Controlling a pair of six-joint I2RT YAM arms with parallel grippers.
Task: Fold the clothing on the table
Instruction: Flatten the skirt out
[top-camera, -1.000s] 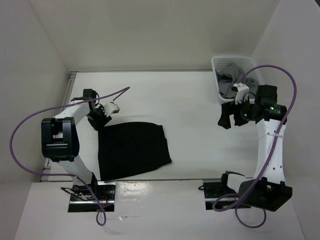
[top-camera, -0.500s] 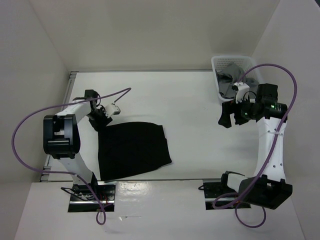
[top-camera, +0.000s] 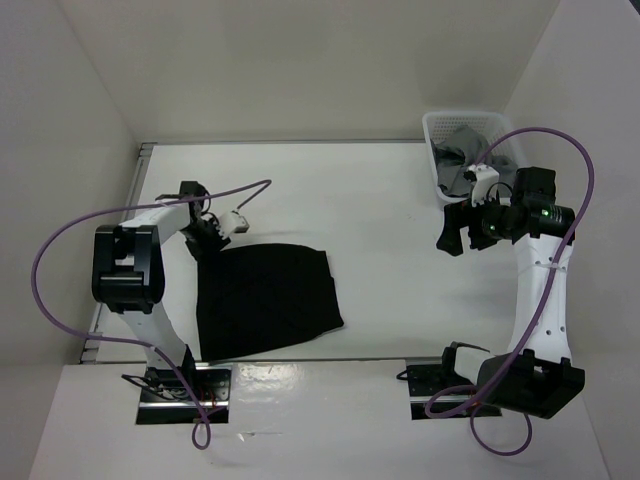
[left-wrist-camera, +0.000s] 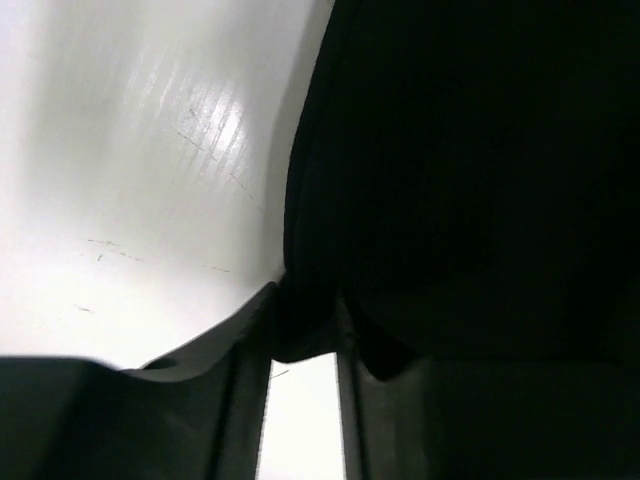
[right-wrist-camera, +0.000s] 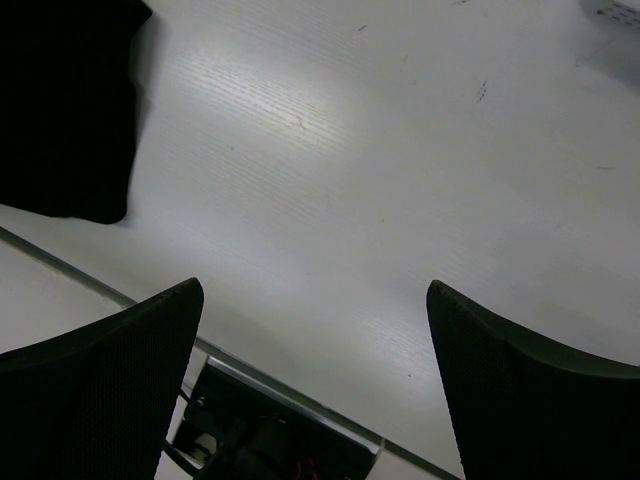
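While the right gripper (top-camera: 450, 232) hangs released above the tabletop (top-camera: 370, 200) beside the white slotted basket (top-camera: 432, 130), the left gripper (top-camera: 208, 240) is closing on the black garment (top-camera: 265, 298) at its far-left corner. That garment lies flat on the tabletop's near-left part.

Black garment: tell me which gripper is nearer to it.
Left. The left gripper straddles the far-left corner of the black garment; the right gripper hangs open well off to its right, near the basket.
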